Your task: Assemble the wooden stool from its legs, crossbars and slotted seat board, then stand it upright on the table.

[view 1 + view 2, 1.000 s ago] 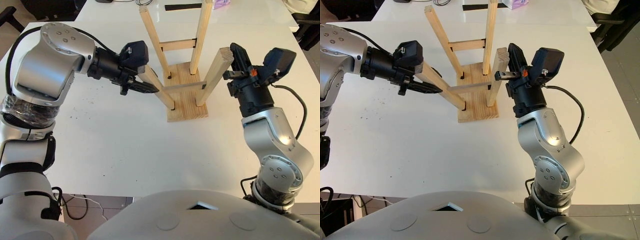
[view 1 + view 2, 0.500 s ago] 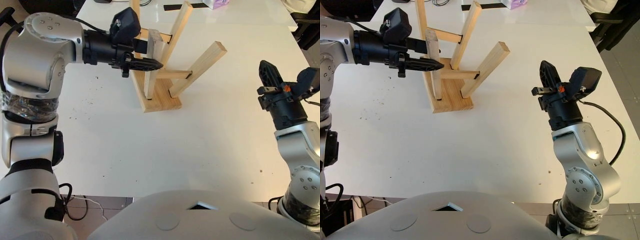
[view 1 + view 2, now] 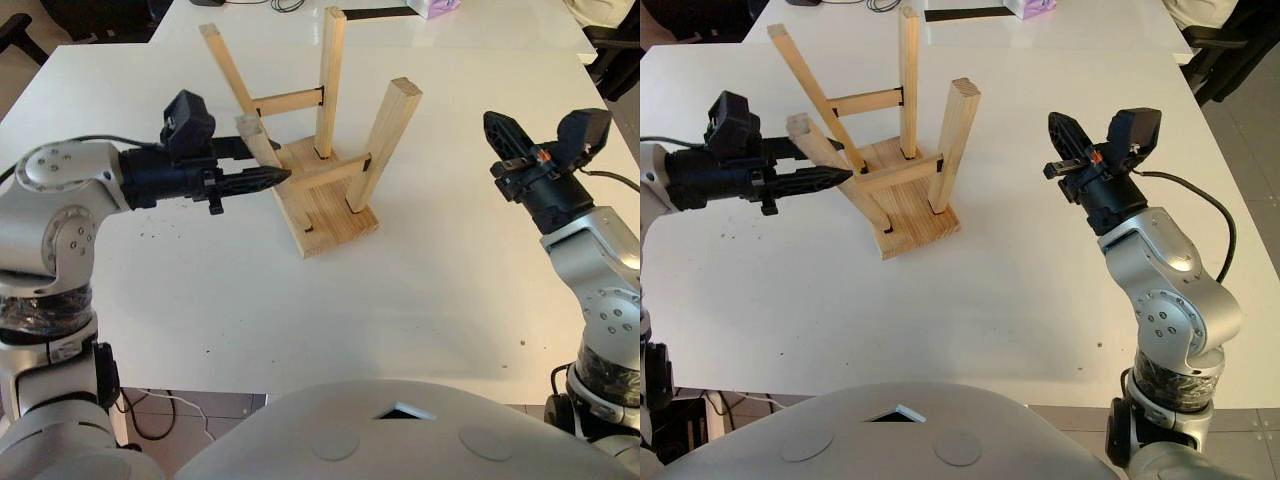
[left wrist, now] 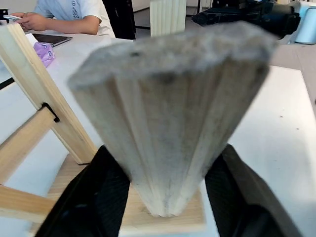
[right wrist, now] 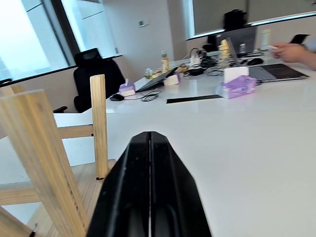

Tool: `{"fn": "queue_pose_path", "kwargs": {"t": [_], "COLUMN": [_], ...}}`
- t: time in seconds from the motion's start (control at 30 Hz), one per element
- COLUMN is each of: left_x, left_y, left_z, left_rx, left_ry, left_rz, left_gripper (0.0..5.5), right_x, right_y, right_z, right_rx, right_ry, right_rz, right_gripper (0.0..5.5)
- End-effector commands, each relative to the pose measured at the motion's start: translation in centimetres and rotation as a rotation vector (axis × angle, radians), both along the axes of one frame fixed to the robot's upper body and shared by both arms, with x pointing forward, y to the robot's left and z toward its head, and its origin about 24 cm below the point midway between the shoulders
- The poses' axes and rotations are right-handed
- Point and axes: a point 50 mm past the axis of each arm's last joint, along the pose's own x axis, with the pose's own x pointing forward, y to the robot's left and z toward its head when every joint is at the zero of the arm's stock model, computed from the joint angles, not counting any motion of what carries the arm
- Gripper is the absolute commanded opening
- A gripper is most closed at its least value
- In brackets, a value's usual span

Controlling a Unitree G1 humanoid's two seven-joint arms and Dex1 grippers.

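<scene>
Gripping stool leg: left tool; right tool closed, empty, well apart.

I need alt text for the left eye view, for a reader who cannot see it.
A wooden stool stands upside down on a white table, legs up. The left pincer grips one leg; the right pincer, shut, is apart from the stool.

Left gripper clamps a stool leg — right gripper held up apart, pinched closed.
</scene>
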Motion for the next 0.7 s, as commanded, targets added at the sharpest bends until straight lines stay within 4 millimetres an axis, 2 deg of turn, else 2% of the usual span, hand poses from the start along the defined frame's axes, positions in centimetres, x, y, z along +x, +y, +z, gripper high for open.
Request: {"fn": "queue_pose_path", "kwargs": {"t": [0.03, 0.17, 0.23, 0.33, 0.43, 0.5, 0.57, 0.63, 0.7], "left_x": [-0.9, -1.8, -2.0, -2.1, -2.0, -1.4, -1.4, -2.3, -3.7], "left_y": [1.0, 1.8, 2.8, 4.6, 6.2, 5.2, 2.6, 0.1, -1.3], "left_z": [-0.6, -1.4, -1.1, -0.9, -1.8, -3.4, -4.3, -4.1, -3.5], "left_rx": [-0.032, -0.034, -0.035, -0.018, -0.002, -0.02, -0.103, -0.182, -0.245], "left_ry": [0.004, 0.013, -0.005, -0.035, -0.041, -0.042, -0.044, -0.062, -0.069], "left_rz": [0.042, 0.068, 0.108, 0.241, 0.47, 0.639, 0.727, 0.834, 0.95], "left_gripper": [2.92, 3.48, 3.54, 3.54, 3.54, 3.54, 3.19, 2.69, 2.32], "right_x": [0.9, 1.5, 1.8, 2.0, 2.0, 2.5, 3.4, 3.6, 2.9], "right_y": [-0.1, -0.2, -0.2, -0.5, -0.2, 0.2, 0.3, 0.5, 1.0], "right_z": [0.4, 0.3, -0.1, -1.0, -2.1, -2.7, -2.9, -2.9, -2.8], "right_rx": [-0.031, -0.052, -0.066, -0.102, -0.102, -0.082, -0.09, -0.128, -0.2], "right_ry": [0.01, 0.03, 0.046, 0.066, 0.073, 0.056, 0.036, 0.017, 0.0], "right_rz": [0.05, 0.089, 0.098, 0.083, 0.06, 0.011, -0.092, -0.173, -0.204], "right_gripper": [0.0, 0.0, 0.0, 0.0, 0.0, 0.0, 0.0, 0.0, 0.0]}}
